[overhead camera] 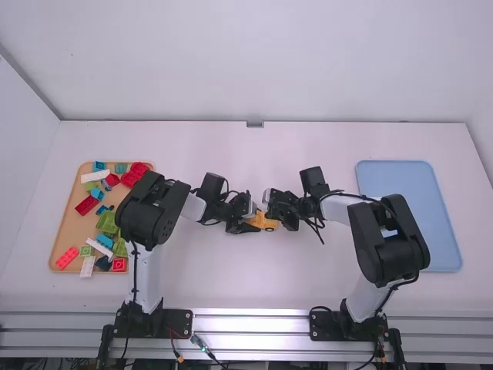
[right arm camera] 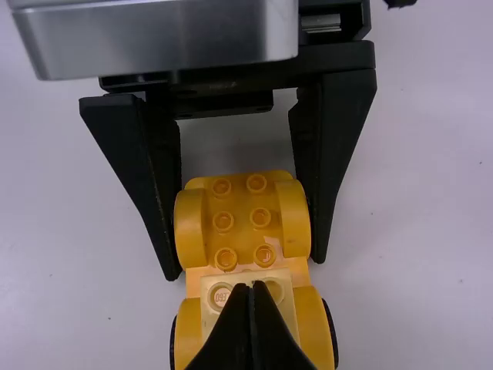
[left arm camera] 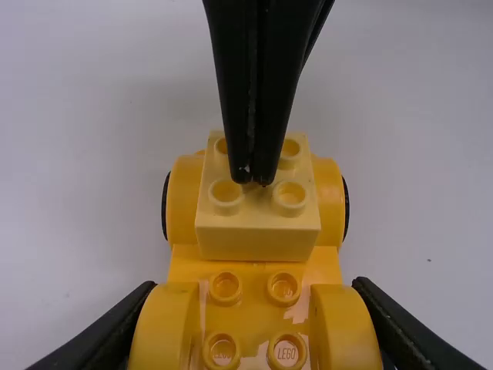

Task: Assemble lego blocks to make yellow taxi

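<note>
Midway across the table [overhead camera: 293, 277], the yellow base [left arm camera: 254, 289] sits with its raised fenders [right arm camera: 190, 227] between the fingers of your left gripper [right arm camera: 245, 267]. You have those fingers pinched against both sides, likely so the base cannot skid or twist while you work on top. Your right gripper [left arm camera: 253, 181] has its fingertips drawn together, grasping nothing, their tips down on the pale brick [left arm camera: 258, 239]. That narrow point looks meant as a pusher, to drive the brick home onto the end of the base by the tyres [left arm camera: 347, 208]. Keep the push straight down and central, or the brick may tip or seat on one side only.

Now your counts: one base, one pale brick on it, two fenders, and two tyre edges in the left wrist view. The brick has four studs [left arm camera: 226, 197], two partly behind your right fingertips; the base shows six bare ones in the right wrist view. You have two trays, the wood one [overhead camera: 70, 223] and the blue one [overhead camera: 397, 177]. The wood one carries three long white bricks [overhead camera: 95, 176] among red, green and blue ones too jumbled to count surely.
</note>
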Robot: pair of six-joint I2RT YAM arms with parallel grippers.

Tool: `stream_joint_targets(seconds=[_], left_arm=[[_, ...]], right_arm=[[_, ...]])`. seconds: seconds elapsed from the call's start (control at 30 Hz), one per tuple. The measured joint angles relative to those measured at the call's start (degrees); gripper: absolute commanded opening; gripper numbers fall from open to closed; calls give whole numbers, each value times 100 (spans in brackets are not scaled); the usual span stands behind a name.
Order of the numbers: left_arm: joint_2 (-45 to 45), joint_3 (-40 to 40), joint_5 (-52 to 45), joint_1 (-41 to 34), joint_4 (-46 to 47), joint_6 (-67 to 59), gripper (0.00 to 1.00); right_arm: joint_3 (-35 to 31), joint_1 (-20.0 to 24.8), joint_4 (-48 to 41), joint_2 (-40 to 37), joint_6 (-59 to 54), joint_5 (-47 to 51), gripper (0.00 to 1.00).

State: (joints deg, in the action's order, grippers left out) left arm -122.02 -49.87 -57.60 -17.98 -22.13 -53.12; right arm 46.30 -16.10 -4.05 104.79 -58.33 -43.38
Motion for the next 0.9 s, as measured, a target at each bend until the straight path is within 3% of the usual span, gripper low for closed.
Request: stream_joint_targets(seconds=[0.53, 0.73, 0.87, 0.9], left_arm=[[-2, 0, 9, 15, -4, -24, 24], [-2, 0, 4, 15, -7, 0, 24], [-2, 0, 4, 13, -4, 24, 25], [-2, 0, 2, 13, -4, 22, 26]], right_arm=[[96, -435, -79, -221, 236, 881, 0], [157, -223, -225, -184, -420, 415, 0], [157, 173, -243, -267, -999, -382, 0], [157, 361, -232, -328, -1158, -660, 20]])
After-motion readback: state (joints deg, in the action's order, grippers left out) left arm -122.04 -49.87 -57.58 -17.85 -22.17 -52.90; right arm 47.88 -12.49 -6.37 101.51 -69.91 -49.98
